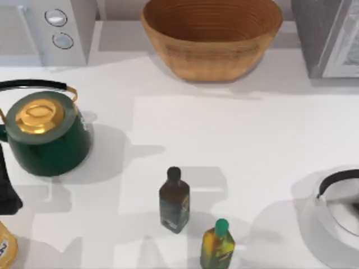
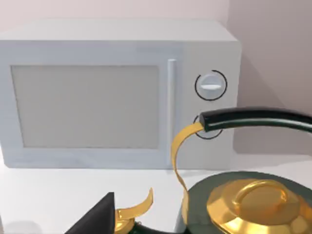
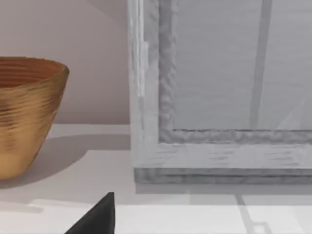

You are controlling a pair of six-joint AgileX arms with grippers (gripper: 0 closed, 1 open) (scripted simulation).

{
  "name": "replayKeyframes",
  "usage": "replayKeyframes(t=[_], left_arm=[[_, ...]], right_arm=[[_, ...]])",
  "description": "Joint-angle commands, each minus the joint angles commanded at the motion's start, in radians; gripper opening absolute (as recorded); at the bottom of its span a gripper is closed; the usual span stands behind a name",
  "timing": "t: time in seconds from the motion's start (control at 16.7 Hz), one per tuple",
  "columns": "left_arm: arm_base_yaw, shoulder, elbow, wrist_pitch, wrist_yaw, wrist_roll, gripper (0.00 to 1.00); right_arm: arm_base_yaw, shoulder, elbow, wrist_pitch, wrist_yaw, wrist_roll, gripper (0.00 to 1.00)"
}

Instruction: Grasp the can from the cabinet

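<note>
Cabinet first: the grey box-shaped cabinet with a pale see-through door (image 1: 328, 33) stands at the back right corner of the white counter (image 1: 224, 129). In the right wrist view the cabinet (image 3: 219, 97) is close and its door looks shut. The door is cloudy, so I cannot tell what is inside or where the can is.

Just left of the cabinet sits a big round brown wooden bowl (image 1: 210, 36). At the back left corner stands a white microwave with two round knobs (image 1: 45, 28).

In front of the microwave is a dark green kettle with a gold lid and a black handle (image 1: 47, 131). A dark part of my left arm (image 1: 7, 185) is at the left edge, just beside that kettle. My left hand (image 2: 97, 217) is low beside the kettle and faces the microwave. I cannot tell if it is wide or narrow.

My right hand (image 3: 97, 217) is low over the counter and faces the cabinet, with the bowl off to one side. I cannot tell if it is wide or narrow either.

Near the front stand a small dark glass bottle with a black cap (image 1: 174, 202) and a yellow bottle with a green cap (image 1: 217, 246), near each other. A shiny silver kettle with a black handle (image 1: 336, 213) is at the right edge. A round orange thing (image 1: 5, 246) is at the front left corner, and I cannot tell what it is.
</note>
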Motion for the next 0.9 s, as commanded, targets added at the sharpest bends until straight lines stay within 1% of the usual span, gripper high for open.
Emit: replayKeyframes(t=[0.24,0.42,0.66,0.9], left_arm=[[0.000,0.000,0.000,0.000,0.000,0.000,1.00],[0.000,0.000,0.000,0.000,0.000,0.000,1.00],[0.000,0.000,0.000,0.000,0.000,0.000,1.00],[0.000,0.000,0.000,0.000,0.000,0.000,1.00]], right_arm=[[0.003,0.022,0.030,-0.007,0.003,0.001,1.00],[0.016,0.107,0.148,-0.036,0.015,0.004,1.00],[0.044,0.298,0.405,-0.098,0.043,0.010,1.00],[0.078,0.542,0.731,-0.176,0.078,0.017,1.00]])
